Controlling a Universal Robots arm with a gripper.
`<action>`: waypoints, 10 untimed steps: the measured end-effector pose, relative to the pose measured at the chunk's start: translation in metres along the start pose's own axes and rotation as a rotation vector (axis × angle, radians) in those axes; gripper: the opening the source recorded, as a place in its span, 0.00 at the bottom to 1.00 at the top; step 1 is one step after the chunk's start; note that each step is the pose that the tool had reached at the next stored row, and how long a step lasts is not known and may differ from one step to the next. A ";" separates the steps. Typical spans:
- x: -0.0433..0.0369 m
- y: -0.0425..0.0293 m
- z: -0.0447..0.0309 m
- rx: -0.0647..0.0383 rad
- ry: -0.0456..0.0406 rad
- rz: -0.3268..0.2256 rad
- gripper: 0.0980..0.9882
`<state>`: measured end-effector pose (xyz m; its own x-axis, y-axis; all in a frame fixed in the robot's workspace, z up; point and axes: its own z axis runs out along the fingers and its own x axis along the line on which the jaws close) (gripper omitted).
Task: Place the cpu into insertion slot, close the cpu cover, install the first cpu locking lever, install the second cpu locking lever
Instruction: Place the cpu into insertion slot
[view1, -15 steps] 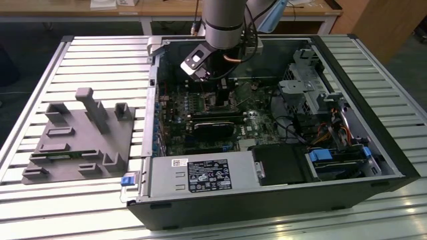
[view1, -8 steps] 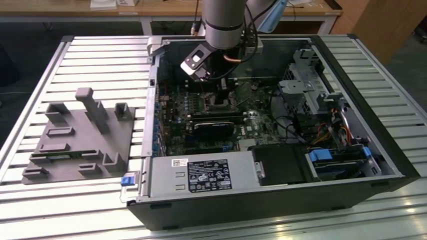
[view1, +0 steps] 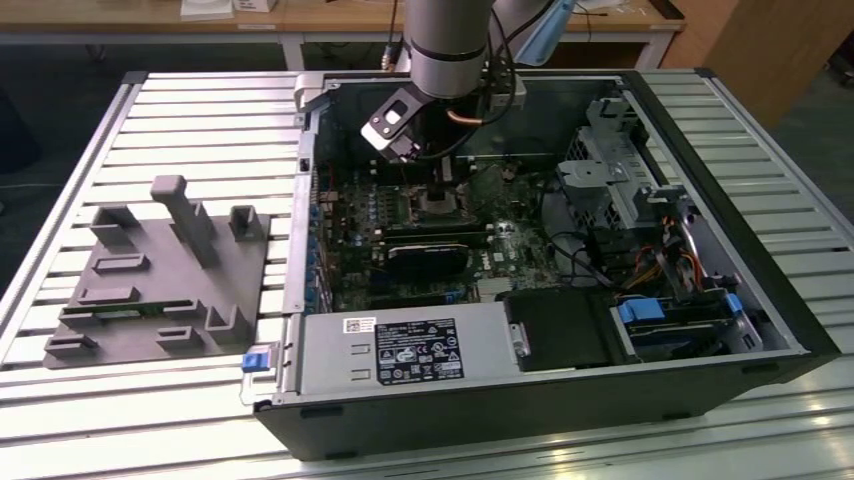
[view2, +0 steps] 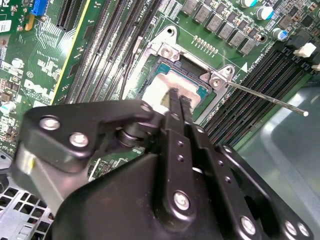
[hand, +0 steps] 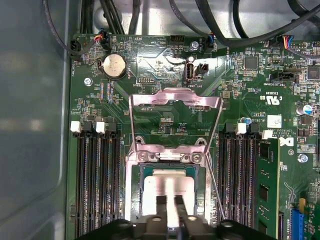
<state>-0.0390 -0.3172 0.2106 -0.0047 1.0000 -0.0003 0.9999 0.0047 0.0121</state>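
Motherboard's (hand: 165, 65) insertion slot (hand: 134, 195) rims cpu (hand: 152, 185), claw (hand: 170, 199) perhaps touching.

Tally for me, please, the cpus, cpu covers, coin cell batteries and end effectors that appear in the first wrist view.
cpu: 1
cpu cover: 1
coin cell battery: 1
end effector: 1
Total: 4

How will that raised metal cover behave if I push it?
Likely pivots rather than slides: the cover stands raised, joined at one edge beside the chip. It is a thin frame with an open middle, so probably light and easily bent.
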 end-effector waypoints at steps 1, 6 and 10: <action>0.0000 0.0000 0.0000 0.000 0.0000 0.000 0.10; 0.0000 0.0001 0.0000 0.000 0.0000 0.000 0.01; 0.0000 0.0002 0.0000 0.000 0.0000 0.000 0.01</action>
<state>-0.0388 -0.3172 0.2106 -0.0047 1.0000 -0.0003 0.9999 0.0047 0.0121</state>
